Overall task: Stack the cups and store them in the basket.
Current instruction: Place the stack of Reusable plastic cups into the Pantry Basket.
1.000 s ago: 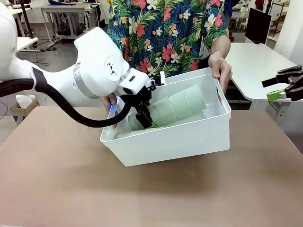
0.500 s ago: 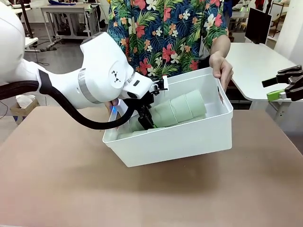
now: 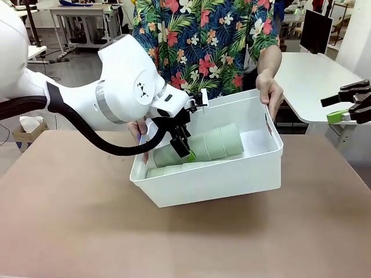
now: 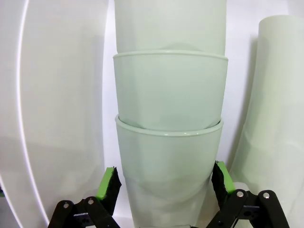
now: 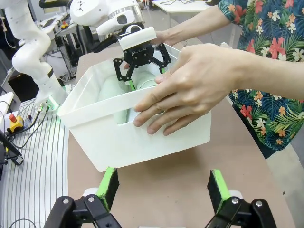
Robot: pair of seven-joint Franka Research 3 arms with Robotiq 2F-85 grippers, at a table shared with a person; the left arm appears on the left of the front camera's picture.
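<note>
A white basket (image 3: 220, 179) is held tilted above the table by a person's hands (image 3: 270, 88). Inside it a nested stack of pale green cups (image 3: 211, 145) lies on its side, and another green stack (image 3: 171, 171) lies below it against the near wall. My left gripper (image 3: 184, 147) is inside the basket at the stack's left end, open, its green pads (image 4: 110, 186) either side of the cups (image 4: 168, 142) with the jaws spread. My right gripper (image 3: 343, 108) hovers open at the far right, away from the basket (image 5: 142, 142), with nothing between its fingers (image 5: 109, 186).
The brown table (image 3: 185, 243) stretches bare in front of the basket. The person stands close behind it, one hand (image 5: 190, 85) gripping the rim on my right gripper's side. White desks (image 3: 313, 75) stand behind on the right.
My left gripper has opened and let go of the cup stack, which now lies lower in the basket. The person has shifted the basket slightly.
</note>
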